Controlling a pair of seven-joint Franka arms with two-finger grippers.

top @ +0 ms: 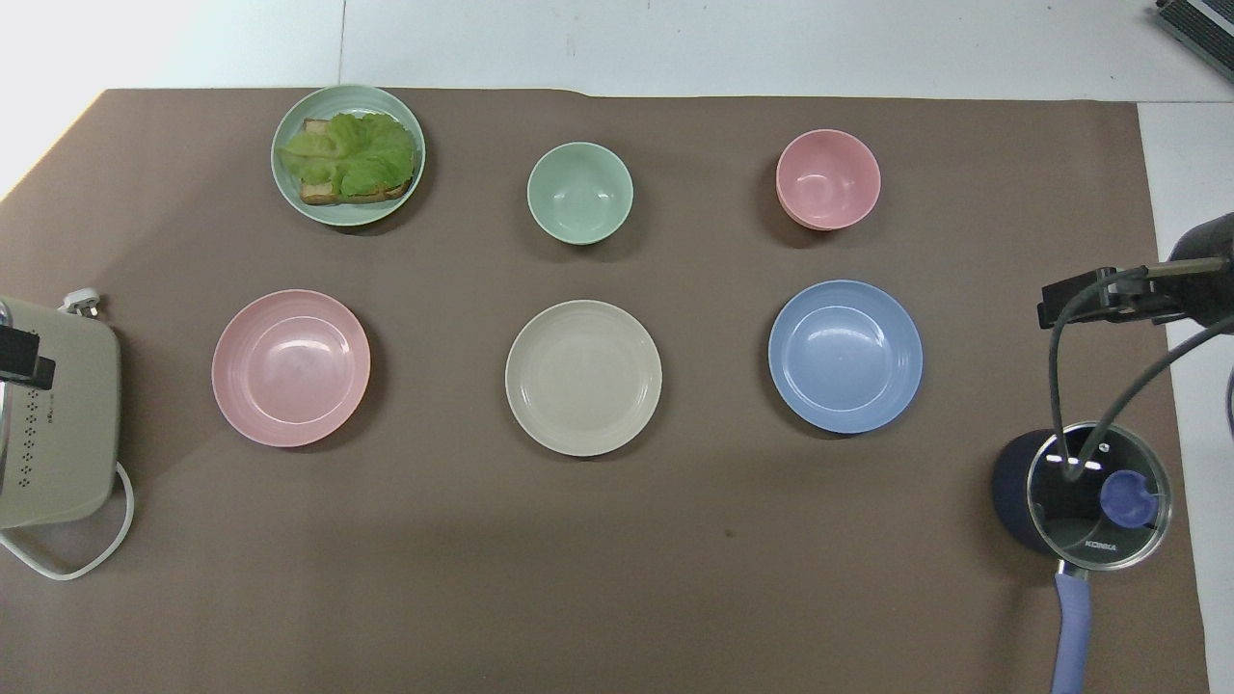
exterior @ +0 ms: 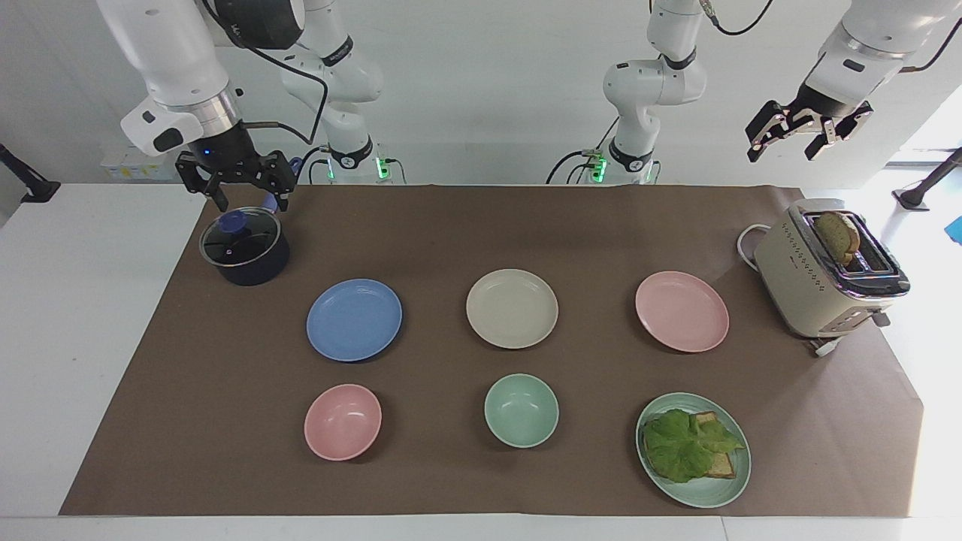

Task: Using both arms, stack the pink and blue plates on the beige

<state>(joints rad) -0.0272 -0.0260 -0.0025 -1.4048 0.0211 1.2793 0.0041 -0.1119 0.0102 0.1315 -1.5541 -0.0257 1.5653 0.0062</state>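
Observation:
The beige plate [exterior: 512, 308] [top: 583, 377] lies mid-table on the brown mat. The blue plate [exterior: 354, 319] [top: 845, 356] lies beside it toward the right arm's end, the pink plate [exterior: 682, 311] [top: 290, 367] beside it toward the left arm's end. All three lie flat, apart and bare. My right gripper [exterior: 250, 201] hangs open high above the table near the lidded pot [exterior: 244, 246], holding nothing. My left gripper [exterior: 785, 150] is open and empty, high in the air over the toaster [exterior: 827, 274].
A pink bowl [exterior: 343, 421], a green bowl [exterior: 521, 410] and a green plate with lettuce on bread [exterior: 693, 449] form a row farther from the robots than the plates. The toaster holds a bread slice [exterior: 838, 234]; its cord [top: 67, 564] loops on the mat.

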